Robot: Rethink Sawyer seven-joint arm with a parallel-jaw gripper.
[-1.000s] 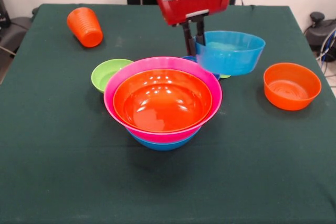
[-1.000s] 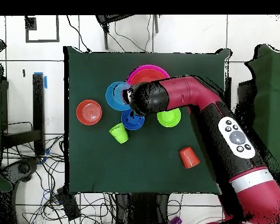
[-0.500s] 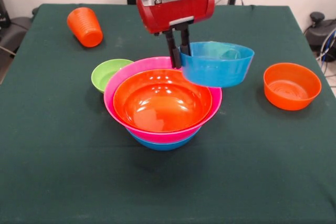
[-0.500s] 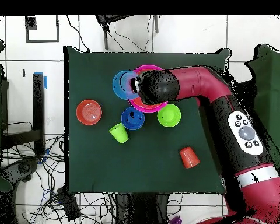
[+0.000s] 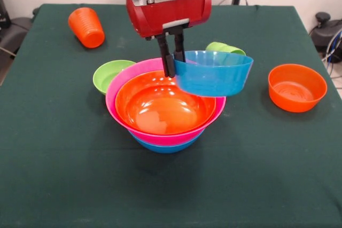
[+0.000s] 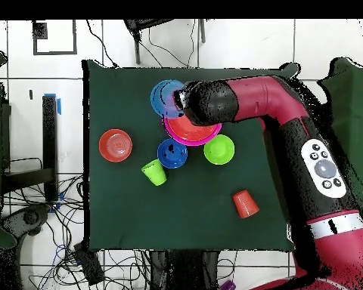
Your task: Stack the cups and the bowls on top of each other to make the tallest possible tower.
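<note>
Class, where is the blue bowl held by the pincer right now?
Front view: the blue bowl hangs from the pincer, above the right rim of the tower.

Red and black arm, reaching in from the robot's base and bending at the elbow so that the forearm runs across the worktop. The wrist housing faces straight down, with the gripper [image 5: 172, 57] hanging vertically beneath it. The two dark jaws are drawn close together and clamp the near wall of a blue bowl [image 5: 214, 73], one jaw inside the rim and one outside. The bowl hangs clear of the worktop, slightly tilted.
</note>
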